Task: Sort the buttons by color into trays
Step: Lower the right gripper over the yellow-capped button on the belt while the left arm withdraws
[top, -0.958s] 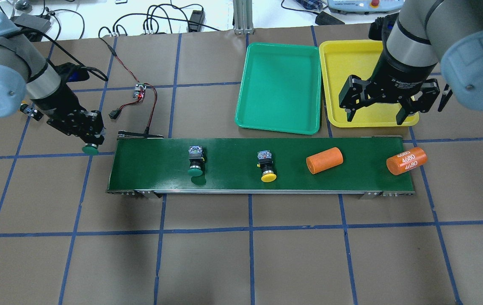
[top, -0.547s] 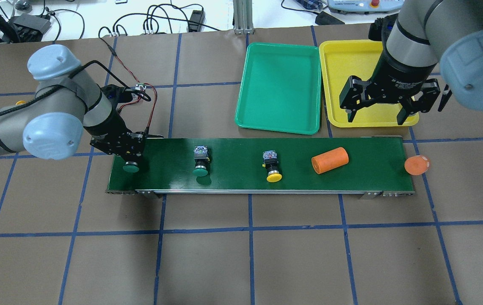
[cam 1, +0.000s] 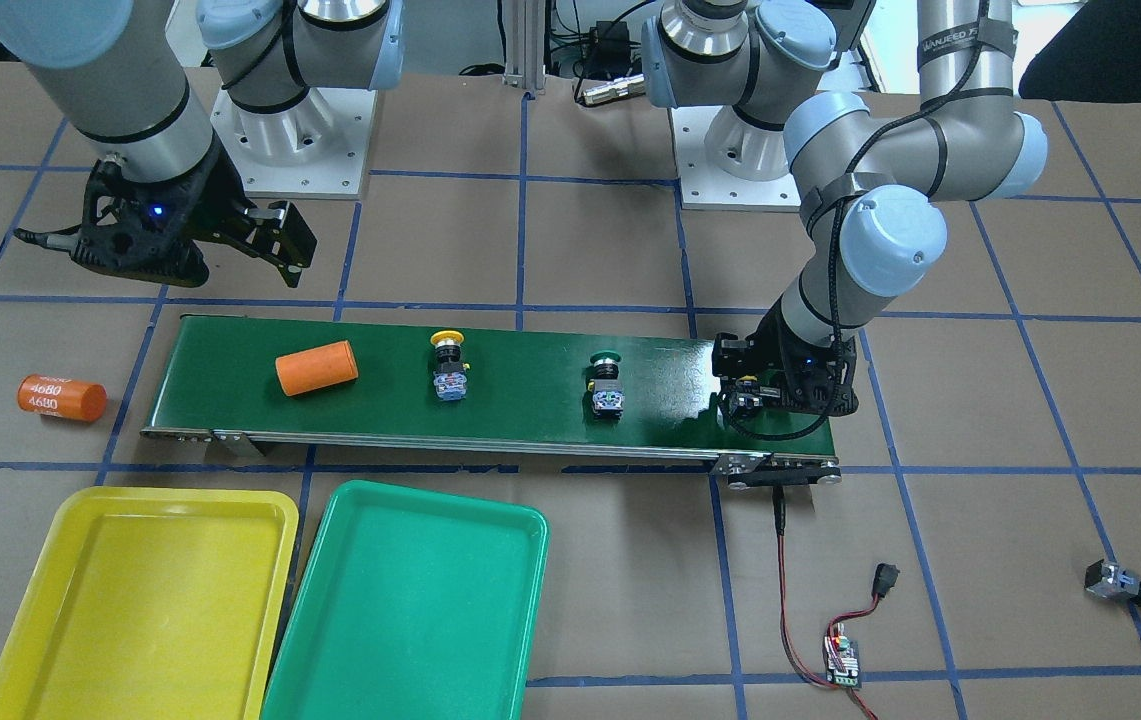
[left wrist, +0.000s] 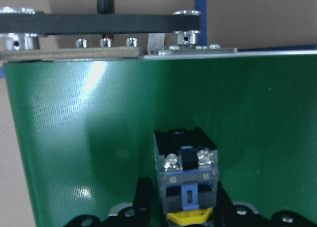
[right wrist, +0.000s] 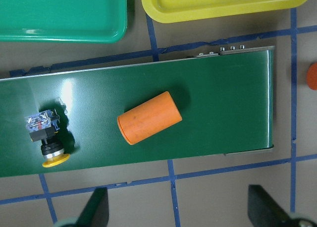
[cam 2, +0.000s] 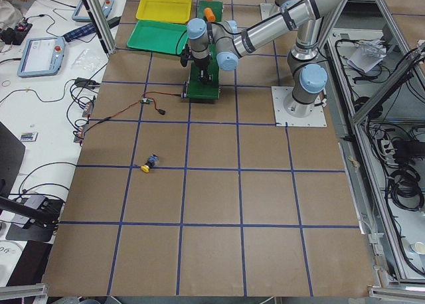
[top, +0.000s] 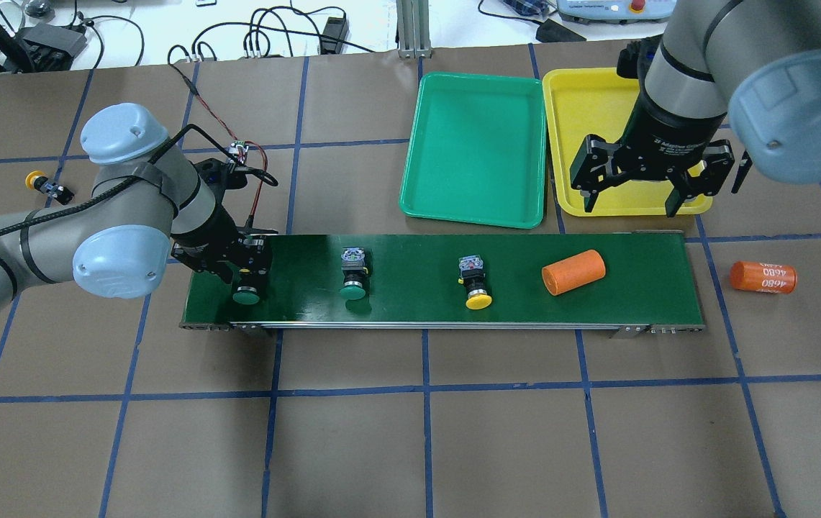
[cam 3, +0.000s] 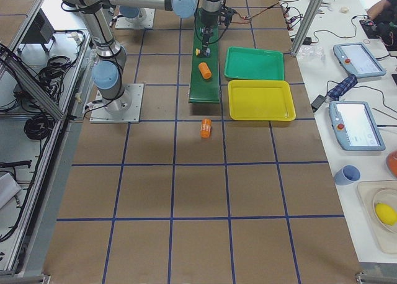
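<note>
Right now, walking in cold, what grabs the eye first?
The dark-green belt spans mid-table, carrying a yellow button, a green button and an orange cylinder. At its end, the left gripper releases a second green button; the right gripper hangs open over the yellow tray's belt-side edge. That tray and the green tray are empty; a labelled cylinder lies off the belt's far end.

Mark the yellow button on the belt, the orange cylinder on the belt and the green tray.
yellow button (top: 474, 284): overhead view, black collar behind its cap.
orange cylinder (top: 573, 272): overhead view, middle of its side.
green tray (top: 475, 147): overhead view, bare floor.
</note>
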`<action>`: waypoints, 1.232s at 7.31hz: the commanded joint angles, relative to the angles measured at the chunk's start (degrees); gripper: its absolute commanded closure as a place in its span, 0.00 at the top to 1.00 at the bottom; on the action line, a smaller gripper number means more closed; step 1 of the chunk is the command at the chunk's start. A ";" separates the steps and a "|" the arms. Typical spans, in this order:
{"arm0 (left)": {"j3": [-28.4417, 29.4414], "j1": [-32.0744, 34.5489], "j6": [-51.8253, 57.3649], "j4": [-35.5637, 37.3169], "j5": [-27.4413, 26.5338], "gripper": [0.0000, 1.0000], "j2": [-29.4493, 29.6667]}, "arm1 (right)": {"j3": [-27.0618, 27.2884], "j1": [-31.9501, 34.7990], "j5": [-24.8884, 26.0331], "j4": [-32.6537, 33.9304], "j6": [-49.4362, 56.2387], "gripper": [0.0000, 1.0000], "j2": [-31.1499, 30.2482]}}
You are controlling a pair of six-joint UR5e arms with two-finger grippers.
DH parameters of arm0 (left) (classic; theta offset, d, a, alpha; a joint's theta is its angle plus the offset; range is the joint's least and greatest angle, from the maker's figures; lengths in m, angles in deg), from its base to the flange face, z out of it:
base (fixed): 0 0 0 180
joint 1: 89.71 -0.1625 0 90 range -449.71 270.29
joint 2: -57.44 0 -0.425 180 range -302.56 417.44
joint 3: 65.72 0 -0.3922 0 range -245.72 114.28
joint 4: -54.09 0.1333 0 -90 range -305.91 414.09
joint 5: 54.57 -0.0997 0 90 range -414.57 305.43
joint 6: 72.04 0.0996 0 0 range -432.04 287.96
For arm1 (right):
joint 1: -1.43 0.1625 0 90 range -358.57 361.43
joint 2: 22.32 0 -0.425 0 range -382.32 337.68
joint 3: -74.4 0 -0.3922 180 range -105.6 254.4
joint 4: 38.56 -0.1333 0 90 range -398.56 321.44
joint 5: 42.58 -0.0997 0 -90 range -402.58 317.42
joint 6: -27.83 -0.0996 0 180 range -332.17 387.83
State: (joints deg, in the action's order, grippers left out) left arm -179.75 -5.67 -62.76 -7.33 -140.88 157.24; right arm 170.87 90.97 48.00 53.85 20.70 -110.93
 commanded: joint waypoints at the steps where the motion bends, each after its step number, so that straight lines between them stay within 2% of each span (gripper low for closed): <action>1: 8.15 -1.92 1.08 -6.81 -0.34 1.00 -0.40 | 0.29 2.98 -0.14 5.83 -0.08 1.00 4.83; 2: 16.91 -6.64 3.87 -15.05 -0.69 1.00 1.95 | 0.38 7.88 -0.14 9.16 -1.12 1.00 7.11; 3: 24.57 -11.56 11.39 -18.79 -0.70 1.00 4.85 | 0.38 11.32 0.12 17.02 -7.14 1.00 11.22; 5: 33.13 -17.29 11.90 -15.95 -0.70 1.00 13.09 | 1.69 12.15 -0.05 18.59 -7.46 1.00 14.42; 7: 40.60 -22.93 11.29 -11.90 -0.78 1.00 21.18 | 6.34 10.58 -0.05 19.12 -7.72 1.00 15.47; 9: 46.33 -25.39 9.88 -11.71 -4.45 1.00 26.74 | 6.88 10.48 -0.14 19.03 -7.99 1.00 15.57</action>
State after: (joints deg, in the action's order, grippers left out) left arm -137.04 -28.99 -52.33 -19.47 -142.93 180.41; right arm 177.06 101.58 47.95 72.84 12.91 -95.55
